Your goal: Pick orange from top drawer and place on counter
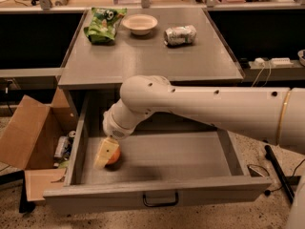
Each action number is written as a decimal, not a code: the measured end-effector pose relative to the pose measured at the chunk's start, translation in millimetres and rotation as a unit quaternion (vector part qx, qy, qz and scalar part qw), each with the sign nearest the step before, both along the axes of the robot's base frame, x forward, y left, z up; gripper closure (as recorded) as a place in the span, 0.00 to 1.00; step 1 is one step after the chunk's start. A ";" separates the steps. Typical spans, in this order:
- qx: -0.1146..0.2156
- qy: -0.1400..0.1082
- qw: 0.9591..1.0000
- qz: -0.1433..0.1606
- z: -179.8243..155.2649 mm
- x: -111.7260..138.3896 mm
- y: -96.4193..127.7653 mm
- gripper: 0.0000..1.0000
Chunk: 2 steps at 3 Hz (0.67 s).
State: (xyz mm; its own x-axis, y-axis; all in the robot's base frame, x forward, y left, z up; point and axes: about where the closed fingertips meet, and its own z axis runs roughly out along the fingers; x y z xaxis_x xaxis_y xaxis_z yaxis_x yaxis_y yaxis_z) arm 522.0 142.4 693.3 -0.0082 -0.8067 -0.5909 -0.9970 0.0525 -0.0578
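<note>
The white arm comes in from the right and bends down past the counter front edge. Its gripper is low in the open top drawer, near the left wall toward the front, against the orange. I cannot tell whether it clasps the fruit. A white bowl, a crushed can and a green snack bag sit along the counter's far edge.

One orange, one bowl, one can, one snack bag

Matt grey wood-grain on the counter and top drawer, with the pale plastic-looking gripper inside against the smooth-skinned orange.
</note>
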 end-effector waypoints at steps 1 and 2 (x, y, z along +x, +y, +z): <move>0.007 0.007 1.000 -0.011 -19.7 1.1 -1.8 0.00; 0.008 0.008 1.000 -0.017 -28.7 1.6 0.4 0.00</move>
State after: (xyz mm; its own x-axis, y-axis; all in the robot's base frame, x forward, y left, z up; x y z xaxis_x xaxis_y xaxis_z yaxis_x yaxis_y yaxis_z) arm 523.6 142.9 664.6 -0.0445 -0.7965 -0.6030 -0.9954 0.0868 -0.0413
